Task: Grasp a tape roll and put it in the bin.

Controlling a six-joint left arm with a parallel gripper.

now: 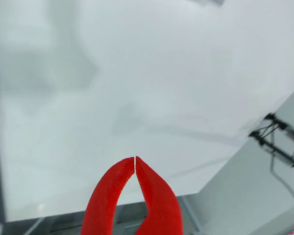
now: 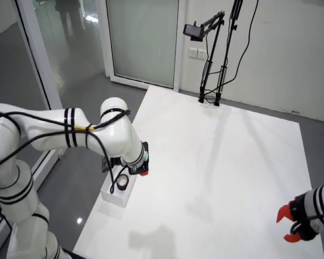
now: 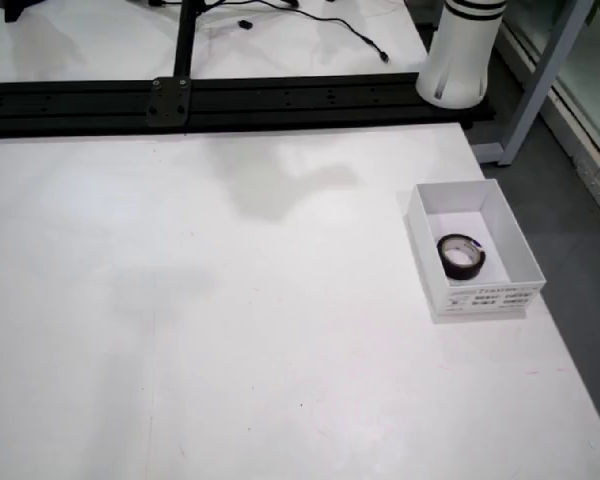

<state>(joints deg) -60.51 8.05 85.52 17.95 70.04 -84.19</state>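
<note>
A black tape roll lies inside the white bin at the table's right edge in the view from above. The side view shows the same roll in the bin at the table's left edge. A large white arm's hand hangs over it there. In the view that rides on the gripper, my red gripper is shut, tips touching, with nothing between them. It hovers over bare white table near an edge. Neither bin nor tape shows in that view.
A second arm with red fingers sits at the table's lower right in the side view. A black camera stand rises at the far edge, and its feet show in the riding view. A black rail and an arm base are in the view from above.
</note>
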